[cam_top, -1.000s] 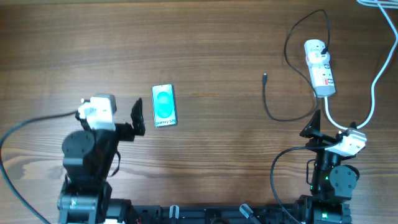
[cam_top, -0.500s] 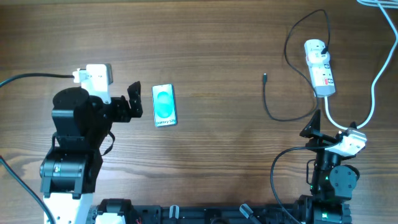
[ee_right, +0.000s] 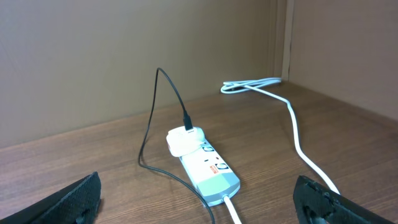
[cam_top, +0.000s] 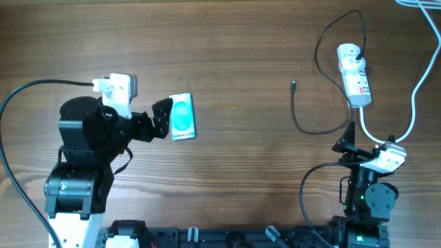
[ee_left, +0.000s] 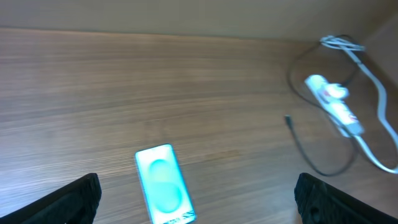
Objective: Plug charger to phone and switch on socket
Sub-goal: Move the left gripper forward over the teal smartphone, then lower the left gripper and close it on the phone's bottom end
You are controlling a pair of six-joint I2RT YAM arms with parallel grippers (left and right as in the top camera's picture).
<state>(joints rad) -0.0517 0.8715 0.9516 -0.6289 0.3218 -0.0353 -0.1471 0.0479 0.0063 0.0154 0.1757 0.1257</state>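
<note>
The phone (cam_top: 182, 116) with a cyan-blue screen lies flat on the wooden table; it also shows in the left wrist view (ee_left: 163, 183). My left gripper (cam_top: 162, 118) is open, its fingers raised near the phone's left edge, and the phone lies below its fingertips (ee_left: 196, 199). The charger cable (cam_top: 303, 124) loops from the white socket strip (cam_top: 353, 75) to its plug tip (cam_top: 293, 86), lying free on the table. My right gripper (cam_top: 346, 140) is open and empty, just short of the socket (ee_right: 204, 164).
A thick white cord (cam_top: 419, 83) runs from the socket's near end toward the back right corner. A white adapter (ee_right: 185, 139) sits plugged in the socket's far end.
My left arm has moved right, bringing its open gripper toward the phone's left edge. The right arm, phone and cable have not moved.
</note>
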